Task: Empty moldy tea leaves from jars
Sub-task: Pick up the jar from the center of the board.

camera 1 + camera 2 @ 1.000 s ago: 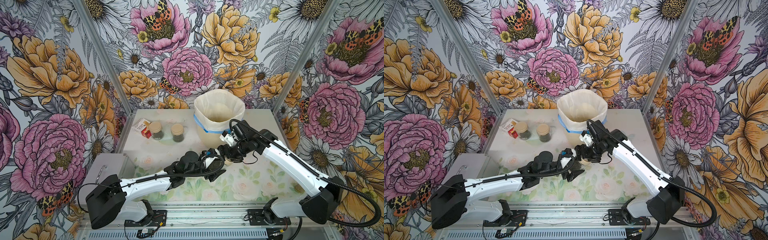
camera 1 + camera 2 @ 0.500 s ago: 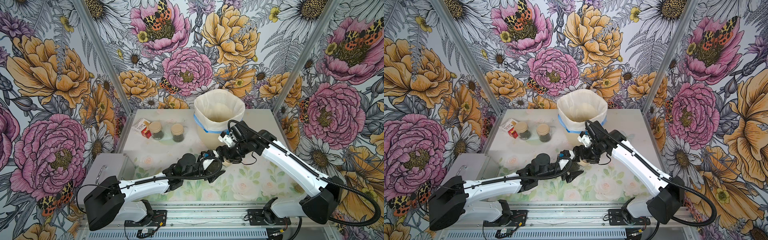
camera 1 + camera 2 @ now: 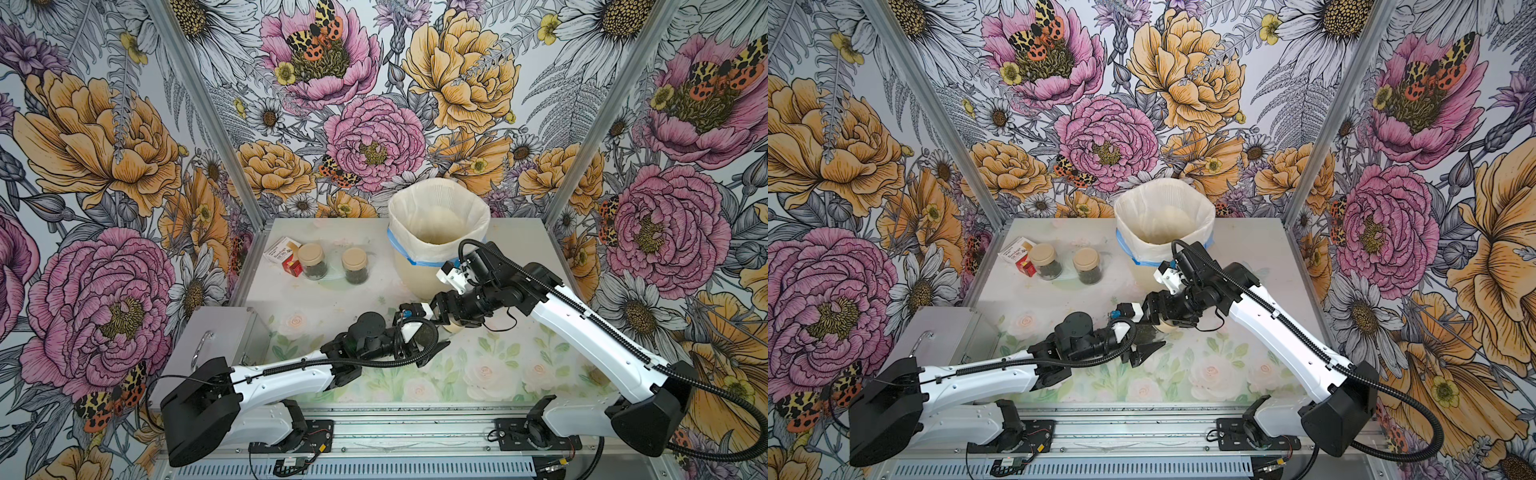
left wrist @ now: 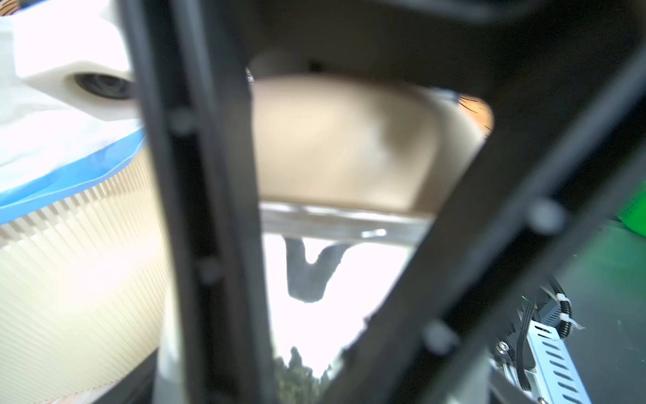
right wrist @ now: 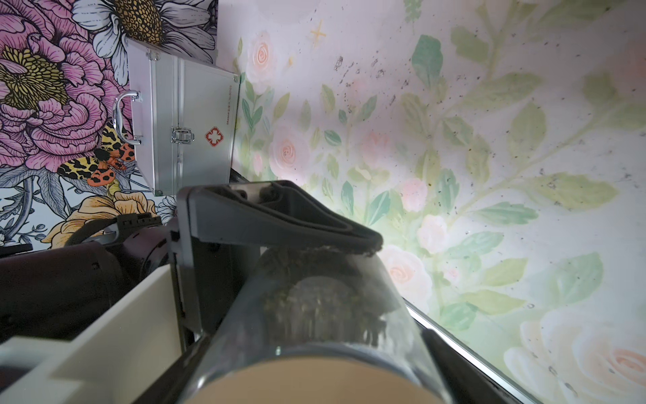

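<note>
Jar (image 5: 332, 307) with the tea leaves (image 5: 314, 280) heaped at its far end lies sideways, its glass body clenched by the left gripper (image 3: 1142, 338) and its tan lid (image 5: 307, 388) pinched by the right gripper (image 3: 446, 319). Both grippers have slid a little away from the bin (image 3: 415, 278) just behind the right one, yet the lid is still seated, so the opening looks unfinished and nothing dumped; two more jars (image 3: 312, 266) wait well beyond the left gripper

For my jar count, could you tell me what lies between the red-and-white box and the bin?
A lidded jar beside the box, then a second jar, then bare table to the bin; both top views show it.
</note>
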